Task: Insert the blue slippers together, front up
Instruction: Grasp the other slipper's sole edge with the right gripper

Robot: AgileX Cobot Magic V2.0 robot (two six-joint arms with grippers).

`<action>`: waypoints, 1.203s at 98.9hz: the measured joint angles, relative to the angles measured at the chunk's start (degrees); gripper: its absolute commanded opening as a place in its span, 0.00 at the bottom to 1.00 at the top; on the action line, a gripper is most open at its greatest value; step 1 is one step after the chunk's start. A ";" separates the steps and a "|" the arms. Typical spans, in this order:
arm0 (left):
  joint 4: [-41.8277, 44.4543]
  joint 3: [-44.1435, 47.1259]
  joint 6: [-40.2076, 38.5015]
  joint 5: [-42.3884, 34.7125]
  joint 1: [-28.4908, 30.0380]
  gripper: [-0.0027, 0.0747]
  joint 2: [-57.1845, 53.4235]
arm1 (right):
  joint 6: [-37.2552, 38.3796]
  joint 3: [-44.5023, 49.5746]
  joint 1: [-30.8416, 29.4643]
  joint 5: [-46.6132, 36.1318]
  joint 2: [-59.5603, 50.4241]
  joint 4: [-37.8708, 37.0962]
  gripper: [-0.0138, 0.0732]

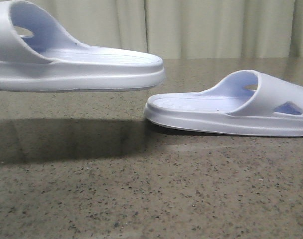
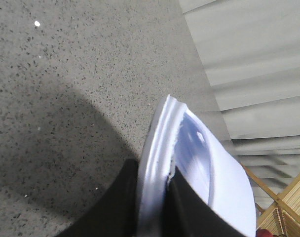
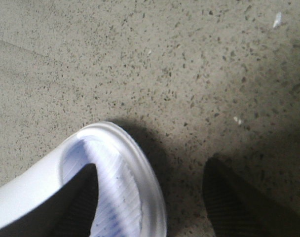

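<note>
While aloft, one blue slipper [image 1: 76,64].

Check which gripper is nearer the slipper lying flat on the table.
Right. The right gripper is open over the resting slipper, one finger above its footbed, the other beside it. The left gripper is clamped on the raised slipper, off to the left.
</note>
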 measured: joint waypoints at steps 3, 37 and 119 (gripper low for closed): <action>0.00 0.00 0.00 0.00 0.00 0.06 0.00 | 0.00 0.00 0.00 -0.04 0.00 0.00 0.62; 0.00 0.00 0.00 0.00 0.00 0.06 0.00 | -0.10 -0.13 2.80 -1.28 0.33 0.12 0.62; 0.00 0.00 0.00 1.12 0.00 0.06 0.00 | -0.10 -0.59 5.44 -6.54 4.86 0.30 0.60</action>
